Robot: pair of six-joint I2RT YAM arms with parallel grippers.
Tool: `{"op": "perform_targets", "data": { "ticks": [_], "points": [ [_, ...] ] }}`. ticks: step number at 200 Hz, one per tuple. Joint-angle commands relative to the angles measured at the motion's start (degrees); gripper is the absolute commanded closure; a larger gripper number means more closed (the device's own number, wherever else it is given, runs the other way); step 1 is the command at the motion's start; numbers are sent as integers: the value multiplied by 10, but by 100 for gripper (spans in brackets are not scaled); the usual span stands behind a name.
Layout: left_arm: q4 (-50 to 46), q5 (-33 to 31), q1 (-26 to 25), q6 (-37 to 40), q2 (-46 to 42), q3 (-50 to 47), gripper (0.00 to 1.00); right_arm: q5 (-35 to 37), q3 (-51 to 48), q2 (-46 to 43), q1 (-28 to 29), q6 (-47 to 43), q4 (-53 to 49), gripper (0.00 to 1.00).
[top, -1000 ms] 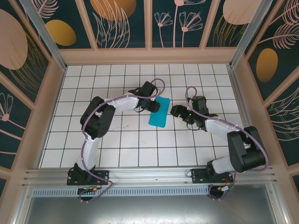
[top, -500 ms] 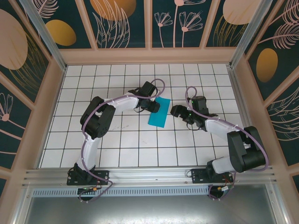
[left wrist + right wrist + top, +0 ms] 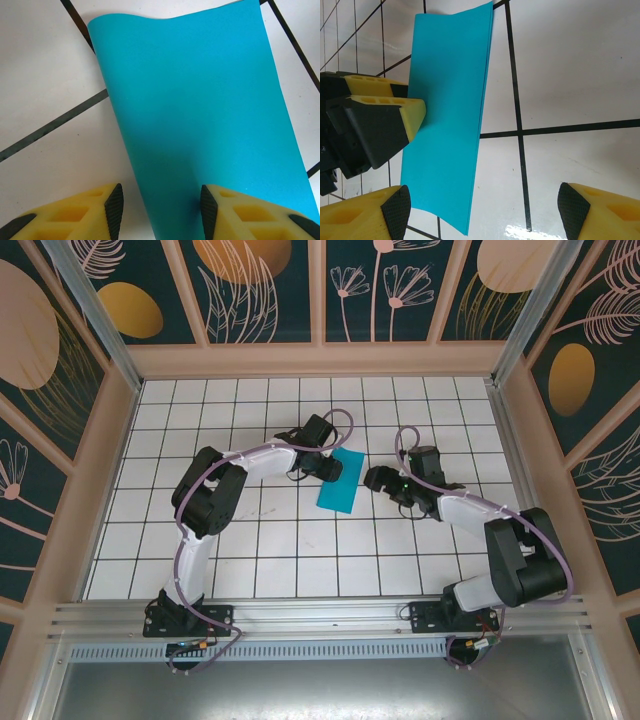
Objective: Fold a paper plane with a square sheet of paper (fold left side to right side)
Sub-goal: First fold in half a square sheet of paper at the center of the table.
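On a white tiled table (image 3: 200,540) ruled with black grid lines, the left arm's gripper (image 3: 330,468) stands with its yellow, black-padded fingers (image 3: 114,210) parted, one over bare tile and the other over the near long edge of the thin cyan-teal sheet of paper (image 3: 340,482). The paper lies mid-table as a narrow doubled rectangle between the two arms, its far end slightly lifted. Just to its right, the right arm's gripper (image 3: 375,478) faces the paper with its jaws spread wide and holding nothing.
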Motion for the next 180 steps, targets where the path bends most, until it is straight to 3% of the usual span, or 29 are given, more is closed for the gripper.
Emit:
{"op": "perform_targets", "data": {
  "ticks": [1, 27, 86, 180],
  "points": [
    [-13, 11, 5, 13, 8, -6, 52, -6, 21, 13, 8, -3, 8, 20],
    [-12, 10, 5, 13, 8, -5, 51, -9, 25, 21, 9, 7, 21, 21],
    [-12, 7, 5, 10, 10, -4, 51, -33, 44, 71, 9, 33, 63, 42],
    [-12, 3, 5, -2, 18, 6, 51, -38, 67, 117, 18, 47, 82, 51]
  ]
}}
